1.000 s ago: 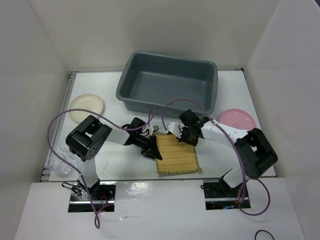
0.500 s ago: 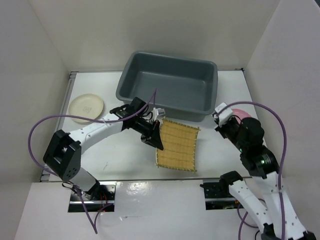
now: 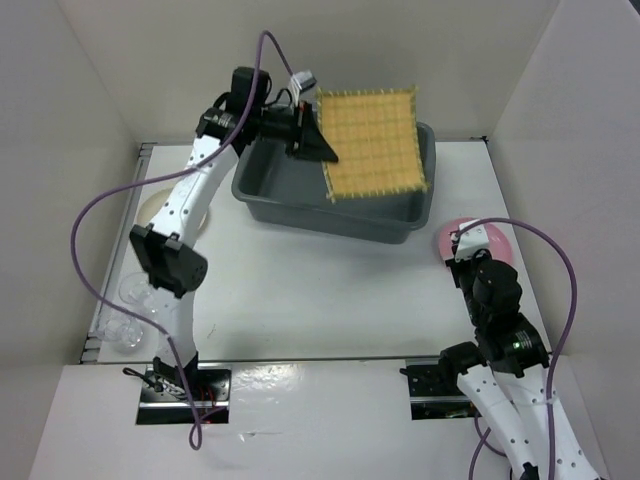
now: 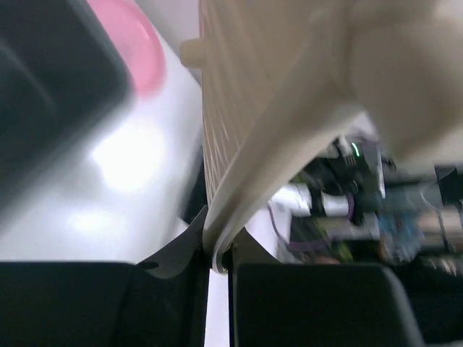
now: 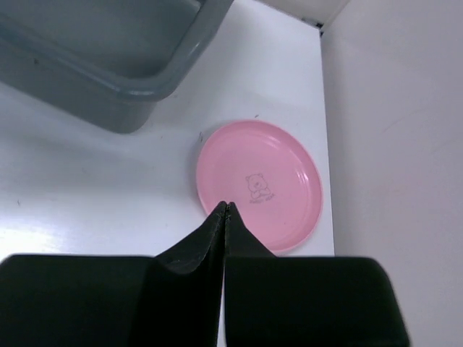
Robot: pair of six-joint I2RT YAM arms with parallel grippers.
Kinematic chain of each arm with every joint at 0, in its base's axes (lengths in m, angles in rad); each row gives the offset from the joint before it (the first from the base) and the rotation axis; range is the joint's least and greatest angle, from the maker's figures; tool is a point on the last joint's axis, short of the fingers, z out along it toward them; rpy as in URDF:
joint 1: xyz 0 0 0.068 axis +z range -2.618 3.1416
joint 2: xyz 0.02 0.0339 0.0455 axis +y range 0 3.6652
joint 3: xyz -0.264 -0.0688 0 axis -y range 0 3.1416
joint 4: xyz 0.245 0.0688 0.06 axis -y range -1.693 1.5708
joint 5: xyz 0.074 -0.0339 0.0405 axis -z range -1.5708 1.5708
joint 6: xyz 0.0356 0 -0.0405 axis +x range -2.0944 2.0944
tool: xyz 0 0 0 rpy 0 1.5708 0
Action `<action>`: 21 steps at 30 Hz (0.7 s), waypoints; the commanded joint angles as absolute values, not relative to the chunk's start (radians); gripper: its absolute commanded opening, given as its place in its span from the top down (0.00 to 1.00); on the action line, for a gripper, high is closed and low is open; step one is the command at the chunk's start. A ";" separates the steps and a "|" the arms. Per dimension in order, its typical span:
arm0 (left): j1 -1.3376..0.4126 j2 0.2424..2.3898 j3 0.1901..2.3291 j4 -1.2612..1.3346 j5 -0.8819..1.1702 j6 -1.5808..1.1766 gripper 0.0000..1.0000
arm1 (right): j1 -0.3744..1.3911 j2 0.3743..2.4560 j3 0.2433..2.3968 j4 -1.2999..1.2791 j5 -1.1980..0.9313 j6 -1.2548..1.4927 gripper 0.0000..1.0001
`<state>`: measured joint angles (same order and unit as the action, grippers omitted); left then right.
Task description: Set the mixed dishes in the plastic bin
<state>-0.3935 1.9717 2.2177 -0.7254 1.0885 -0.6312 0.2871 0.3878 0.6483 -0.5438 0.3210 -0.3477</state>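
My left gripper (image 3: 322, 148) is shut on the left edge of the square yellow woven mat (image 3: 375, 140) and holds it raised above the dark grey plastic bin (image 3: 285, 195). In the left wrist view the mat's edge (image 4: 217, 246) sits pinched between the jaws. My right gripper (image 5: 226, 206) is shut and empty, well above the near left edge of the pink plate (image 5: 268, 181). In the top view the right gripper (image 3: 463, 250) is beside the pink plate (image 3: 492, 238), at the right of the bin. The cream plate (image 3: 148, 212) is mostly hidden behind my left arm.
Two clear glass cups (image 3: 135, 290) (image 3: 118, 335) stand at the table's left edge. White walls close in the table on the left, back and right. The bin's corner (image 5: 108, 58) shows at the upper left in the right wrist view.
My left arm has lifted the mat off the table and carried it up and back over the bin. My right arm has drawn away from the mat to the pink plate.
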 commanded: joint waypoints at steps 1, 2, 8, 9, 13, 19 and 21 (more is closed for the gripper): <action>-0.318 2.191 2.512 -0.744 1.114 -0.682 1.00 | 0.282 0.339 0.640 -0.442 0.373 -0.318 1.00; -0.308 2.247 2.587 -0.755 1.103 -0.695 1.00 | 0.282 0.339 0.640 -0.442 0.373 -0.318 1.00; -0.275 2.645 3.044 -0.818 0.944 -0.796 1.00 | 0.291 0.305 0.640 -0.442 0.382 -0.327 1.00; -0.275 2.686 3.091 -0.818 0.922 -0.808 1.00 | 0.291 0.305 0.640 -0.442 0.394 -0.327 1.00; -0.264 2.781 3.129 -0.756 0.925 -0.876 1.00 | 0.291 0.305 0.630 -0.433 0.394 -0.327 1.00; -0.293 2.914 3.129 -0.755 0.937 -0.873 1.00 | 0.291 0.305 0.630 -0.433 0.394 -0.327 1.00; -0.320 2.936 3.129 -0.755 0.937 -0.882 1.00 | 0.291 0.314 0.630 -0.433 0.394 -0.327 1.00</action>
<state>-0.2810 2.9116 3.0776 -0.7975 0.9001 -0.8436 0.2882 0.3130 0.6327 -0.4931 0.3782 -0.3374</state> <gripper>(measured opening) 0.133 0.001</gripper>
